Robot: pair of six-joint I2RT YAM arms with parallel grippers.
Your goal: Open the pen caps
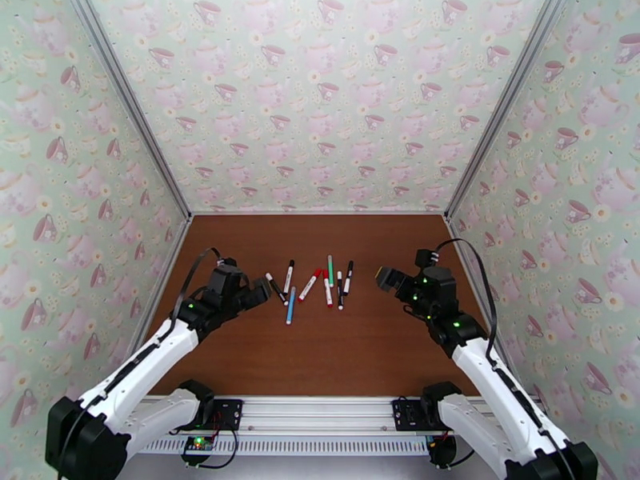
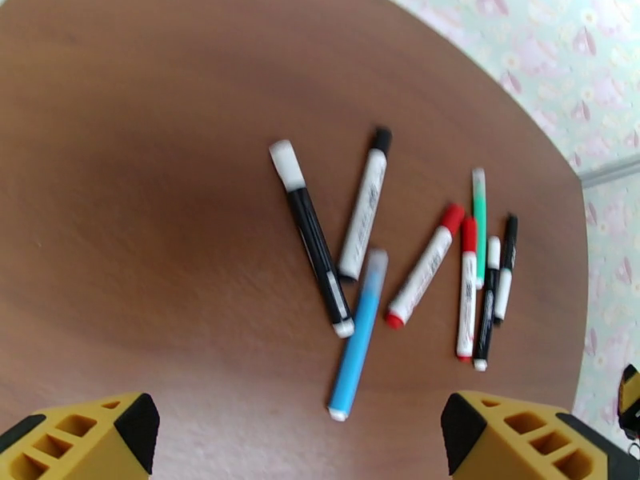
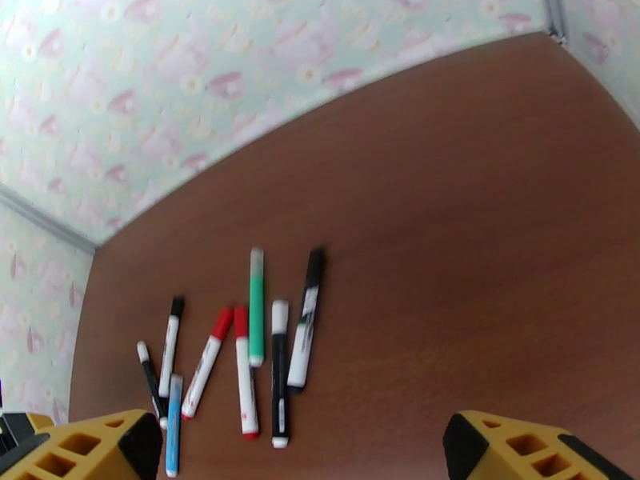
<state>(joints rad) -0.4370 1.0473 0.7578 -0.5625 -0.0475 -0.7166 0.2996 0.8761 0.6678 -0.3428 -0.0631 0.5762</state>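
Remaining work: all of it, I judge; the pen caps (image 2: 382, 139) look seated.
Cap look: black, red and white stubs on the barrel ends.
Pens (image 2: 420, 270): loose cluster lying flat mid-table (image 1: 320, 354).
Left gripper (image 1: 258, 293): spread wide, empty, beside the cluster.
Right gripper (image 1: 390, 278): spread wide, empty, farther off.

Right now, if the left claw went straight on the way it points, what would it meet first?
Probably the blue pen, its near end lying ahead of the open left claw; depth is unclear.
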